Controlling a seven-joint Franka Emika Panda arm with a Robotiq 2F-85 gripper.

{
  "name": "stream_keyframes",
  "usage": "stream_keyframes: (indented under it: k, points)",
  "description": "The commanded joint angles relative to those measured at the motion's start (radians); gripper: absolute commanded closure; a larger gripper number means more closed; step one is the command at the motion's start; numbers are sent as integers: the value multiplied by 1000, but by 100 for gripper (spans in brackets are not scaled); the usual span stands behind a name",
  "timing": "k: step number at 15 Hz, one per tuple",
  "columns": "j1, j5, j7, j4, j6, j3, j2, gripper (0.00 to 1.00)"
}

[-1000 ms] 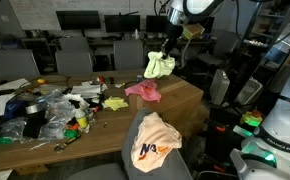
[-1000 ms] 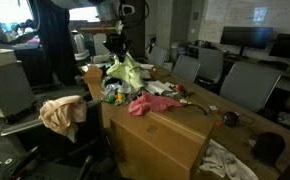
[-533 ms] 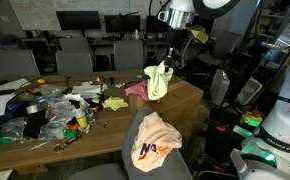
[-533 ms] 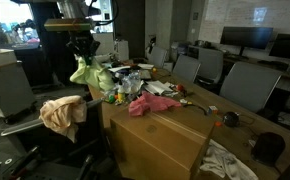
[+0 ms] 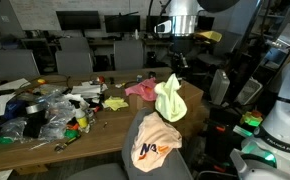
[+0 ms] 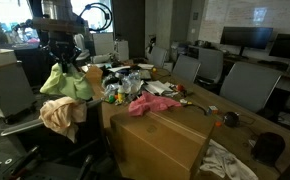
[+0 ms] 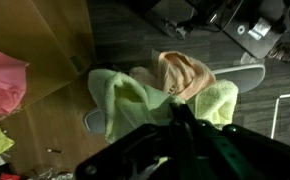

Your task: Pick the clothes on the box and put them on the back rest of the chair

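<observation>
Wrist view looks down on the chair [image 7: 247,72]. In an exterior view the green cloth [image 5: 169,98] has swung off the tabletop's [image 5: 97,127] left edge, and the pink cloth [image 5: 143,90] stays there. The gripper [image 5: 173,69] pinches the green cloth's top. The cloth hangs directly beneath it, just above the chair's orange cloth [image 5: 155,140].

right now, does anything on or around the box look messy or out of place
Yes. A pink cloth lies crumpled on the box, clutter crowds its other end, and pale fabric lies on the tabletop beside it. The green cloth hangs from the end effector.
</observation>
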Motion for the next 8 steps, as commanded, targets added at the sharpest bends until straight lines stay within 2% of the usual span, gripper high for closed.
stream_keyframes:
  k: [1, 8]
  points:
    - [20, 14, -102, 17, -115, -3, -20, 99]
    - [33, -16, -114, 7, -169, 56, -2, 99]
